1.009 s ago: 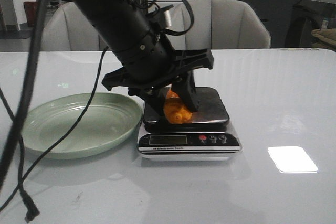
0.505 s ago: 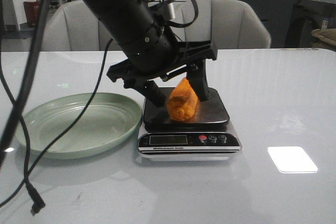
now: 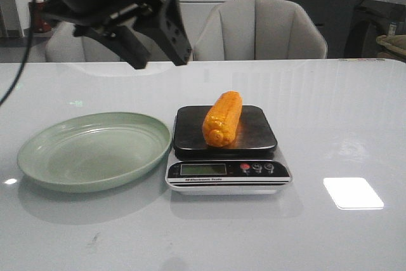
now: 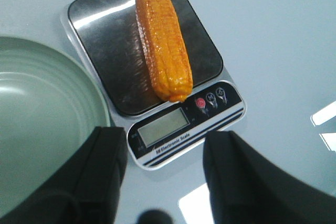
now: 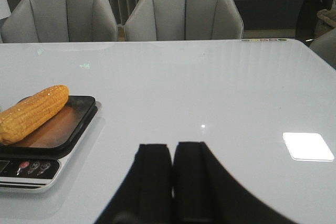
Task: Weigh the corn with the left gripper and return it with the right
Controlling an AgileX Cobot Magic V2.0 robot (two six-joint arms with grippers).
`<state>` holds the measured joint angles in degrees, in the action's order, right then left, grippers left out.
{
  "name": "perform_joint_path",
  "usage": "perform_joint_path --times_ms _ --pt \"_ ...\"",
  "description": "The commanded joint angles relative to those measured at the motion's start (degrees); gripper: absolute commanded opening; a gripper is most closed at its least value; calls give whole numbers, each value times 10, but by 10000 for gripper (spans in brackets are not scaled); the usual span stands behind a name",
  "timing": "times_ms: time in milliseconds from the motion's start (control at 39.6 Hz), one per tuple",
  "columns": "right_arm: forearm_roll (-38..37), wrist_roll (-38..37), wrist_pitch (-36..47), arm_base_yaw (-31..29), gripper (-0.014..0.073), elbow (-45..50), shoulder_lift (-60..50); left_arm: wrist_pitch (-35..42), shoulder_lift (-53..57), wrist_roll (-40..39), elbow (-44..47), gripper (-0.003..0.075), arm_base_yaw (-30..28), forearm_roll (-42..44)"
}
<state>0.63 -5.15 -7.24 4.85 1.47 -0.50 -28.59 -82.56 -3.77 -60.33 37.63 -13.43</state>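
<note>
The orange-yellow corn (image 3: 222, 118) lies lengthwise on the dark platform of a kitchen scale (image 3: 257, 136). It also shows in the left wrist view (image 4: 163, 38) and the right wrist view (image 5: 32, 112). My left gripper (image 3: 157, 46) is open and empty, raised well above the table, up and to the left of the scale; in its wrist view (image 4: 164, 140) the jaws stand wide apart over the scale's display (image 4: 164, 127). My right gripper (image 5: 172, 146) is shut and empty, high over the table to the right of the scale.
A shallow green plate (image 3: 57, 157) sits left of the scale, touching its side. Grey chairs (image 3: 266, 26) stand behind the table. A bright light patch (image 3: 353, 192) lies on the table at the right front.
My left gripper has let go of the corn and risen up and to the left, away from the scale. The corn now lies free on the platform.
</note>
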Motion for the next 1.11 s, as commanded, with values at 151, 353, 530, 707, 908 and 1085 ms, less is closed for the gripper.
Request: perform_joint_path --times_ms 151,353,530,707,908,1085 --pt "-6 4 52 -3 147 6 -12 25 201 -1 102 386 0 10" --pt "-6 4 52 -3 147 6 -11 27 350 -1 189 385 0 65" --pt "-6 4 52 -3 147 6 -11 19 479 -1 247 385 0 96" --pt "-6 4 52 -3 147 6 -11 -16 603 -1 289 336 0 134" --pt "-6 4 53 -3 147 6 -11 -45 716 0 328 130 1 144" --pt "-6 4 53 -3 147 6 -11 -43 777 1 351 113 1 158"
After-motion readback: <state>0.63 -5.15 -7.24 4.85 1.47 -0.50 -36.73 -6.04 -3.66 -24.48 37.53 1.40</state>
